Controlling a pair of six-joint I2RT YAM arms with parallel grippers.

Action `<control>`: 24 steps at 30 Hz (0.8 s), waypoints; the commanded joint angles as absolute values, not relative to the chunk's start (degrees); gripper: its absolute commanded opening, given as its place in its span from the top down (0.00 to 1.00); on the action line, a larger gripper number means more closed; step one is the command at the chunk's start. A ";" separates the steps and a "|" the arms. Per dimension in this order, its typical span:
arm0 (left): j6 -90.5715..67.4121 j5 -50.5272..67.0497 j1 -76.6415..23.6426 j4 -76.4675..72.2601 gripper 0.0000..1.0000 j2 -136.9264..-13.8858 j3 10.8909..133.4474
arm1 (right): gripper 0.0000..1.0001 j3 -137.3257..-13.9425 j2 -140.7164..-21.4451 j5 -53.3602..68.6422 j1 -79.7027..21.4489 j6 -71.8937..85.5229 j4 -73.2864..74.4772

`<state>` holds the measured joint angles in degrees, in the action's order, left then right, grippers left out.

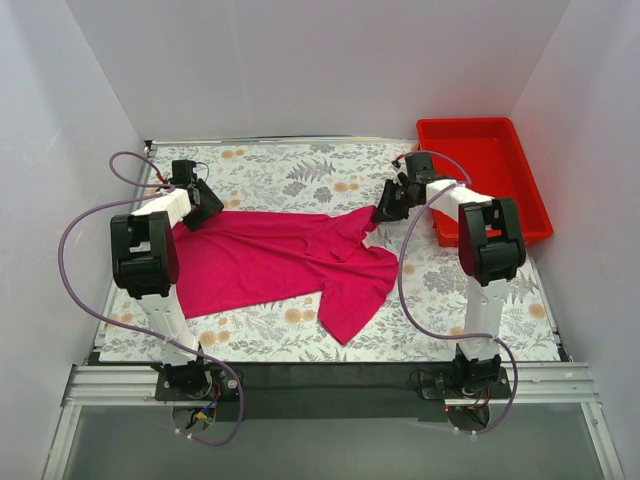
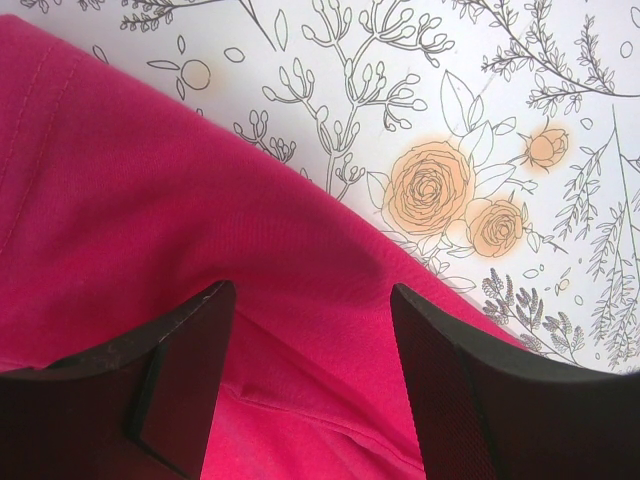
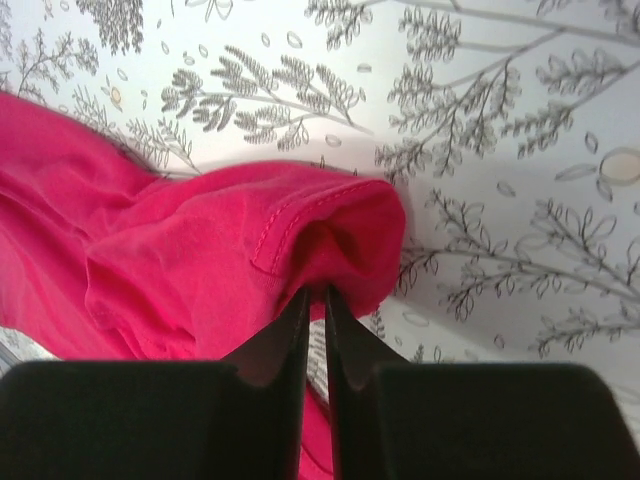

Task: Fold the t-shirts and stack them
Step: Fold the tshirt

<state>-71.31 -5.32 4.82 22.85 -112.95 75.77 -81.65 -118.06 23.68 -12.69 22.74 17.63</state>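
Observation:
A single magenta-pink t-shirt [image 1: 270, 260] lies spread and rumpled across the middle of the floral table, one part trailing toward the near edge. My left gripper [image 1: 200, 215] hovers low over the shirt's far-left edge. In the left wrist view it [image 2: 310, 290] stands open, with the t-shirt [image 2: 150, 200] and a seam fold lying between its fingers. My right gripper [image 1: 385, 212] is at the shirt's far-right corner. The right wrist view shows that gripper [image 3: 316, 292] shut on a hemmed fold of the t-shirt [image 3: 200, 250], which bunches up at the tips.
A red plastic bin [image 1: 485, 165] stands at the back right, just beyond my right arm. The floral tablecloth [image 1: 300, 170] covers the table. White walls close in on the left, back and right.

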 commanded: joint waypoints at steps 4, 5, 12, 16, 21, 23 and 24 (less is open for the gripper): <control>-70.66 -5.27 5.19 26.63 0.40 -114.70 74.44 | 0.85 -87.80 -122.95 23.38 -12.66 22.33 14.59; -70.58 -5.45 5.27 26.72 0.40 -115.22 74.70 | 0.85 -88.50 -124.53 22.60 -12.66 21.98 14.85; -70.14 -6.06 5.27 26.80 0.40 -117.24 76.11 | 0.83 -101.23 -133.06 13.20 -12.04 16.72 23.37; -69.96 -6.59 5.27 26.81 0.40 -118.47 76.73 | 0.82 -110.54 -136.58 9.06 -10.81 13.80 26.80; -69.96 -8.52 5.27 27.42 0.40 -120.06 78.22 | 0.81 -117.06 -139.92 7.03 -9.93 11.69 29.27; -69.87 -8.44 5.27 27.60 0.39 -120.58 79.36 | 0.81 -117.86 -139.49 8.08 -9.84 10.73 29.53; -69.87 -7.83 5.27 27.60 0.38 -120.67 79.71 | 0.80 -117.69 -138.96 8.52 -9.84 10.55 29.44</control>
<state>-70.52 -6.24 4.73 24.40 -116.07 80.29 -115.55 -138.74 11.88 -10.70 14.00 26.44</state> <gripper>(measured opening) 0.612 0.193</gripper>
